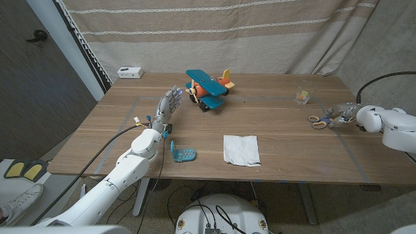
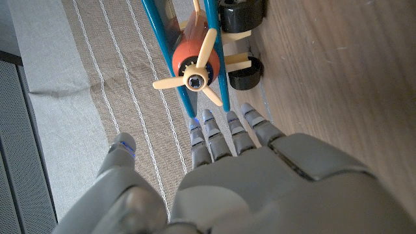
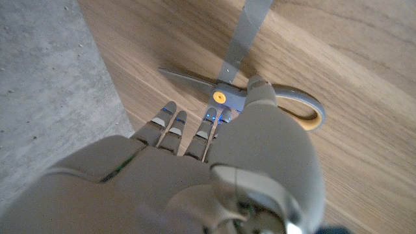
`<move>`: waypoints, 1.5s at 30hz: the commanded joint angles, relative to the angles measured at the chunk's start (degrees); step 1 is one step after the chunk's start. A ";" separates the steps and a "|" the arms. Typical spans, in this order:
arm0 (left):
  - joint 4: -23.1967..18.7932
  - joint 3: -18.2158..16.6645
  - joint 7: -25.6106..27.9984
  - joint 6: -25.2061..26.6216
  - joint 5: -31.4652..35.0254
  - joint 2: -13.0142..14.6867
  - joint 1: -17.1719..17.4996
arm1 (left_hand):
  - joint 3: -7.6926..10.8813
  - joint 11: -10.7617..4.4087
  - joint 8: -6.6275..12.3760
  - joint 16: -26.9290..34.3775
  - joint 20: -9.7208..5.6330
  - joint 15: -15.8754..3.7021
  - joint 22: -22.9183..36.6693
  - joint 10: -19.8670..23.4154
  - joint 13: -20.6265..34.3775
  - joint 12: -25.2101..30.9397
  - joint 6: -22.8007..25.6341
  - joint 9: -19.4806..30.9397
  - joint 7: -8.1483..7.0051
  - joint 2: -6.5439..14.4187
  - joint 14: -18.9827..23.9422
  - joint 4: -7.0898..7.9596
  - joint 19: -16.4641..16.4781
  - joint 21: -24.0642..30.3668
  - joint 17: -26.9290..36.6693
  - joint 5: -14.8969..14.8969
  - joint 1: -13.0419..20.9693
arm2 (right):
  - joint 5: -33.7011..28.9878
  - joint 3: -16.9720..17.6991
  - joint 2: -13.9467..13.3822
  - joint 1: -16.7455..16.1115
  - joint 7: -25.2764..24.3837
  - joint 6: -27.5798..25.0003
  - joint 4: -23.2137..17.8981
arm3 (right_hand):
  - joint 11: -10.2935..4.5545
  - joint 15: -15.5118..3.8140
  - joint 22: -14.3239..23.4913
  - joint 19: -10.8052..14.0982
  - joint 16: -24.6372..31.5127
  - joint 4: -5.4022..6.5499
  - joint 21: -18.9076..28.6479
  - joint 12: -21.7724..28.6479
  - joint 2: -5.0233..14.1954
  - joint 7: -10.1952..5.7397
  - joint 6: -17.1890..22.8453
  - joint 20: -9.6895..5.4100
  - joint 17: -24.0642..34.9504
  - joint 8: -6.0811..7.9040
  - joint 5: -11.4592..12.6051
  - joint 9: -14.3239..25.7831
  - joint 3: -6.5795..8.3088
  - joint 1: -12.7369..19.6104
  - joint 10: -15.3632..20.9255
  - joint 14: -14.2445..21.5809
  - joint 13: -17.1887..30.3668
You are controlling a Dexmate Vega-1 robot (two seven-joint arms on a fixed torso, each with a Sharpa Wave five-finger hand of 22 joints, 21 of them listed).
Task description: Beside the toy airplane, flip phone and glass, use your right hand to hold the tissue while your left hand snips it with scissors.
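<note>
Nearest the camera, the white tissue (image 1: 242, 149) lies flat by the front edge, a blue flip phone (image 1: 182, 153) beside it. Farther back, the glass (image 1: 303, 95) holds something yellowish. Left hand (image 1: 168, 107) spreads empty toward the toy airplane (image 1: 209, 88). Right wrist view shows the right hand (image 3: 214, 162) over open-bladed scissors (image 3: 240, 78), fingers extended, not gripping.

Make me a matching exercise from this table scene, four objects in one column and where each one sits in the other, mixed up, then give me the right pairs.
Things:
1. toy airplane
2. tissue
3. scissors
4. glass

Places:
A. at the right robot hand
B. front middle of the table, lying flat
C. far right part of the table, standing alone
D. far middle, just ahead of the left robot hand

Pairs: 1-D, 2-B, 3-A, 4-C
</note>
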 commanded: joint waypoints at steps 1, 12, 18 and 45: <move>0.12 0.05 0.09 0.07 0.02 -0.07 0.01 | -0.19 0.06 -0.10 0.11 -3.85 -7.93 0.19 0.50 0.13 -0.14 0.21 0.30 -0.03 0.19 0.35 -0.21 -0.02 0.02 0.27 0.24 0.08 | -1.11 -0.90 0.68 1.03 1.39 0.25 0.72 | 0.58 -10.01 0.23 0.10 0.25 0.24 0.19 0.37 0.12 0.72 0.29 -6.85 0.24 0.34 -0.04 0.33 -0.13 -0.18 0.28 0.52 0.30; -0.06 0.03 0.44 0.29 0.01 -0.07 0.26 | -0.21 0.00 -0.10 0.09 -3.84 -7.95 0.20 0.48 0.13 -0.16 0.23 0.30 -0.01 0.19 0.31 -0.20 -0.03 0.02 0.27 0.24 0.07 | -2.63 -1.99 1.83 2.54 2.56 1.05 2.04 | 0.59 -9.94 0.25 0.20 0.28 0.42 0.22 0.64 0.06 0.78 0.91 -6.61 0.23 0.93 -0.05 0.82 -0.23 -0.39 0.70 0.74 0.42; -0.04 -0.02 0.51 0.27 -0.09 -0.12 0.40 | -0.21 0.04 -0.09 0.10 -3.80 -8.00 0.20 0.46 0.14 -0.18 0.27 0.30 0.01 0.21 0.33 -0.19 -0.04 0.02 0.27 0.24 0.06 | -3.10 -2.46 2.54 3.15 2.96 1.39 2.64 | 1.15 -9.95 0.26 0.66 0.18 0.35 0.37 1.02 -0.11 1.03 2.34 -6.73 0.00 1.71 -0.05 1.15 -0.30 -0.30 2.27 1.02 -0.06; 1.02 -0.13 -0.03 -0.47 -0.38 -0.30 0.31 | -0.32 -0.30 -0.12 0.10 -3.83 -7.84 0.21 0.44 0.14 -0.20 0.22 0.31 0.12 0.24 0.33 -0.09 0.00 0.04 0.29 0.21 -0.16 | -0.90 -2.17 3.83 1.61 0.18 -0.46 2.30 | -0.54 -10.75 2.39 7.10 12.38 -0.67 4.34 9.78 -0.12 0.32 4.93 -4.08 11.09 10.22 0.12 7.49 1.30 3.01 12.29 17.19 7.63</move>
